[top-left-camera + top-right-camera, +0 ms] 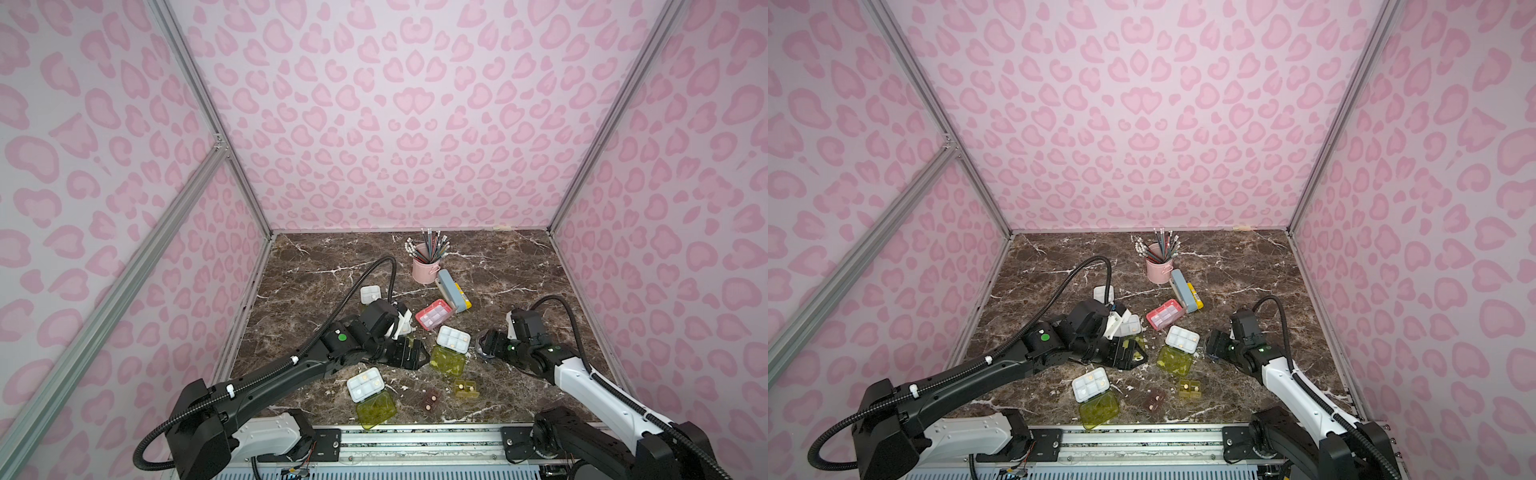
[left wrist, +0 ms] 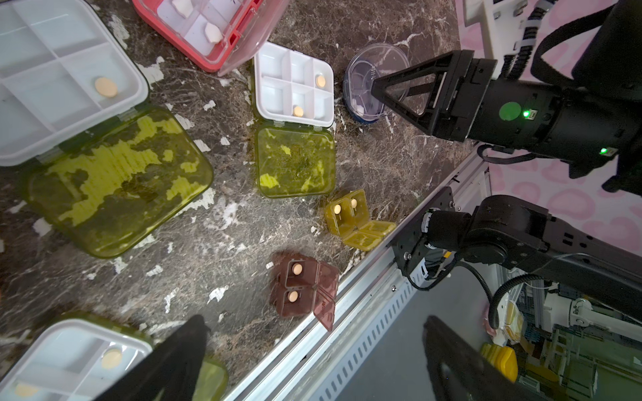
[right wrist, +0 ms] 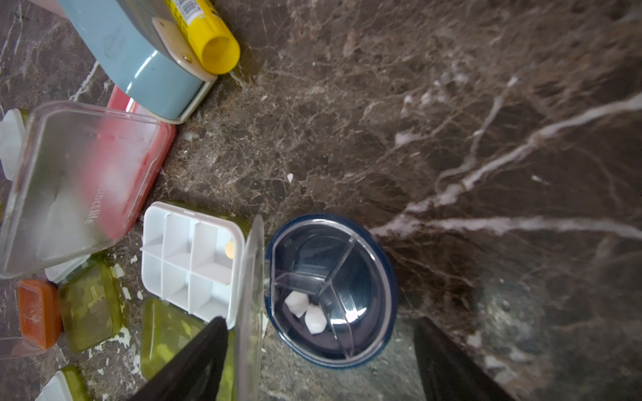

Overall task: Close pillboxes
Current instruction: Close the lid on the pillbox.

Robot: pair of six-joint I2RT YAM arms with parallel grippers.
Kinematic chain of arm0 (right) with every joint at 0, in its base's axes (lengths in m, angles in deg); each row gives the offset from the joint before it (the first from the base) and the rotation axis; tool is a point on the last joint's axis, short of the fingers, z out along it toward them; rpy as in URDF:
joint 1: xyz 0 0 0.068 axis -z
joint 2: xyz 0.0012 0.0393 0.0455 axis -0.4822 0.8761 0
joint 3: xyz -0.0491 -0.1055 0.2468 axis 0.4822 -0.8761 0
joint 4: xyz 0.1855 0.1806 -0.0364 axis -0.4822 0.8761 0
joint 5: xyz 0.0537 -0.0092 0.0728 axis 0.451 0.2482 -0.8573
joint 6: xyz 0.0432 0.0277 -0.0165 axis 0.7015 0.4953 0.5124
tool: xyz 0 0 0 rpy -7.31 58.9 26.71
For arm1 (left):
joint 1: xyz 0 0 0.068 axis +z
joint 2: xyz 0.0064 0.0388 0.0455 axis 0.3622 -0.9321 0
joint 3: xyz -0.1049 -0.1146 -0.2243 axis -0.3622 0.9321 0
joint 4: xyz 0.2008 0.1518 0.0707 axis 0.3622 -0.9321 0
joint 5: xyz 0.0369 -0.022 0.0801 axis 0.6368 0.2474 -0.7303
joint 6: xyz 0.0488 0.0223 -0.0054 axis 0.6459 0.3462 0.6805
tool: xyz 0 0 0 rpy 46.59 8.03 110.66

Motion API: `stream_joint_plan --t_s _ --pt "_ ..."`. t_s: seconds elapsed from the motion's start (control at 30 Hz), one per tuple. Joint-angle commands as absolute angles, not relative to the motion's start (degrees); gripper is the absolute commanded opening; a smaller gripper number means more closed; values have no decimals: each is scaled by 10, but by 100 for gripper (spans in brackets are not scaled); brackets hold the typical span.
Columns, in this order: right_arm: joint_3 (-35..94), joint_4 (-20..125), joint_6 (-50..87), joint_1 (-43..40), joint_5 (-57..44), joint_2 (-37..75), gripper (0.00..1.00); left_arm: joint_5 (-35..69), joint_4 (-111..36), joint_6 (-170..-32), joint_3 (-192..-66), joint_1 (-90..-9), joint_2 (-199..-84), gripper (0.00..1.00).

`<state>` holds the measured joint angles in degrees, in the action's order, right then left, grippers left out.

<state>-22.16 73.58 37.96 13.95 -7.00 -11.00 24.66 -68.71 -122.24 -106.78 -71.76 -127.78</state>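
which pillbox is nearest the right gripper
The round dark-blue pillbox, just in front of the right gripper; all the others are rectangular and lie farther off.

A pink cup of pencils [image 1: 1158, 269] stands near the back edge of the marble desk [image 1: 1246, 270], with a grey-blue stapler [image 1: 1182, 291] and a yellow glue stick [image 1: 1197, 299] just in front of it. A pink pillbox [image 1: 1165, 314] touches the stapler. Mid-desk lies a white tray [image 1: 1182, 338], its yellow-green lid [image 1: 1175, 360] flat open. A second white tray [image 1: 1090, 384] lies open by the front edge, with the brown pillbox [image 1: 1153, 401] and olive pillbox [image 1: 1190, 388] nearby. The left gripper [image 1: 1136, 353] is raised mid-desk, the right gripper [image 1: 1212, 351] nearer the right edge.
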Motion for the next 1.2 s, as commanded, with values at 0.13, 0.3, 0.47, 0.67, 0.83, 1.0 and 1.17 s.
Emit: stream_joint_plan --t_s 0.13,0.3,0.47,0.67,0.83,1.0,1.17 --pt "-226 721 372 143 -77 -110 74 256 -665 -1219 -1076 -717 -1284 99" --pt "-226 721 371 145 -78 -110 70 257 -662 -1220 -1076 -717 -1286 98" --pt "-227 721 371 146 -79 -109 66 257 -662 -1220 -1074 -718 -1283 98" --pt "-229 721 372 146 -79 -106 62 255 -662 -1222 -1071 -718 -1279 98" --pt "-226 727 370 146 -80 -105 68 254 -662 -1221 -1069 -718 -1278 98" --pt "-206 752 363 145 -71 -115 84 254 -661 -1222 -1069 -718 -1278 98" --pt "-214 745 370 146 -55 -141 88 256 -659 -1223 -1069 -718 -1281 98"
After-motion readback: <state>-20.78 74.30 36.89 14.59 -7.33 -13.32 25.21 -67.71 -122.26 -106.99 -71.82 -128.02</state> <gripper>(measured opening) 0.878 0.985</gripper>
